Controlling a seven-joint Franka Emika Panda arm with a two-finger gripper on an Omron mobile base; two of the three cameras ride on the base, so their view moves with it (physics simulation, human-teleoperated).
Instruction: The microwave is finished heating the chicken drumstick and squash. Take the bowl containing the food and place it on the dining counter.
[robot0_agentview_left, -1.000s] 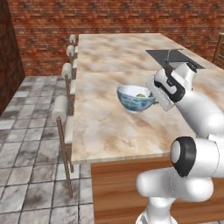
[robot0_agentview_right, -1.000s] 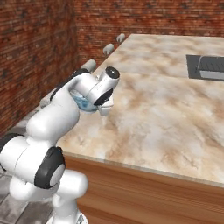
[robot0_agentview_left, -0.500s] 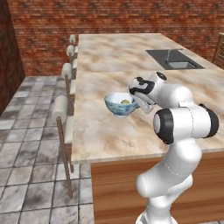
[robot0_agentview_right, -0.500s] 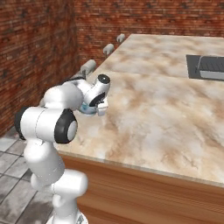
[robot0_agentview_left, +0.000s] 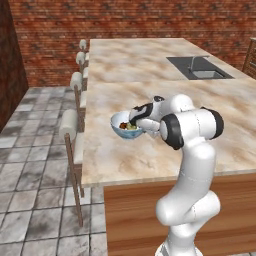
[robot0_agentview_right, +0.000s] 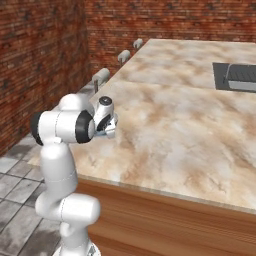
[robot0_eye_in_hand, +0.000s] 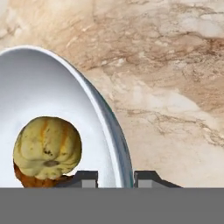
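Note:
My gripper (robot0_eye_in_hand: 116, 180) is shut on the right rim of the white, blue-patterned bowl (robot0_eye_in_hand: 65, 100), one fingertip inside and one outside. The yellowish squash (robot0_eye_in_hand: 47, 148) lies in the bowl on top of the reddish-brown chicken drumstick (robot0_eye_in_hand: 29, 178). In the left base view the bowl (robot0_agentview_left: 121, 128) hangs low over the beige-pink marble dining counter (robot0_agentview_left: 150, 85), near its left edge, slightly tilted; I cannot tell whether it touches the top. My gripper (robot0_agentview_left: 137, 122) reaches it from the right. In the right base view the bowl (robot0_agentview_right: 103, 128) is hidden behind the hand and arm. The microwave is out of view.
Several stools (robot0_agentview_left: 70, 125) line the counter's left side over a grey tiled floor (robot0_agentview_left: 35, 165). A dark sink with a faucet (robot0_agentview_left: 199, 67) is set into the counter at the far right. A brick wall (robot0_agentview_left: 130, 20) closes the back.
The arm has carried the bowl leftward and lower across the counter, toward its left edge. The elbow has risen.

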